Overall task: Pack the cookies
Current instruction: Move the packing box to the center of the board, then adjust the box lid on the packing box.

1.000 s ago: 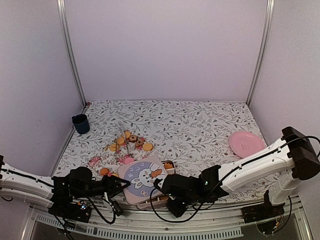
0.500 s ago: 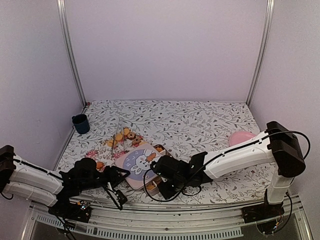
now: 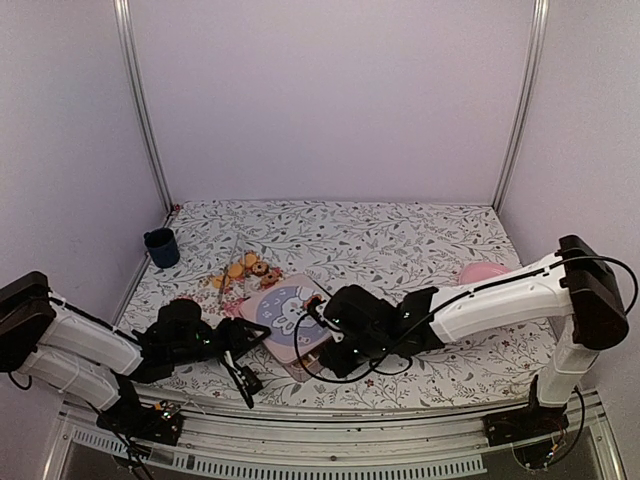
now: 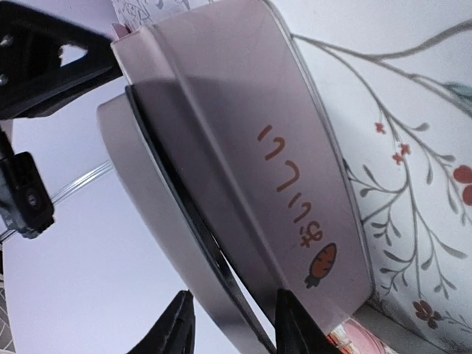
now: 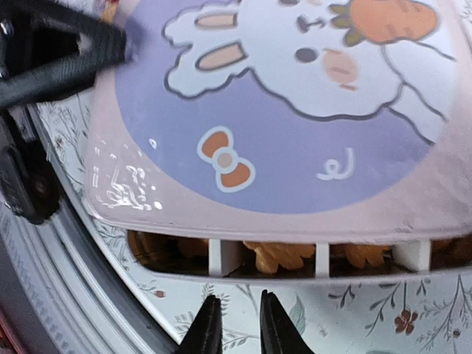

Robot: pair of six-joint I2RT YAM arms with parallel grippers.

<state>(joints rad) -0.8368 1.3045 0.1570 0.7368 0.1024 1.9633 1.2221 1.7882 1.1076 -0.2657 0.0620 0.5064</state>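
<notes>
Centrally, the left gripper (image 4: pixel 234 324) pinches the bunny-print lid (image 5: pixel 295 110) raised over compartmented cookies (image 5: pixel 279 257), while the right gripper (image 5: pixel 237 313) sits nearly closed.

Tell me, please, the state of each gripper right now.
Left gripper: partly open on the lid.
Right gripper: jaws nearly together, holding nothing.

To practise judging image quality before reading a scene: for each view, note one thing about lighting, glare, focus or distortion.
Top external: soft, even light; the metal frame posts lean inward, wide-angle distortion. Left wrist: tilted, filled by the pink box, orange lettering sharp. Right wrist: white glare speckles the glossy pink rabbit-print lid; the left gripper blurred.
</notes>
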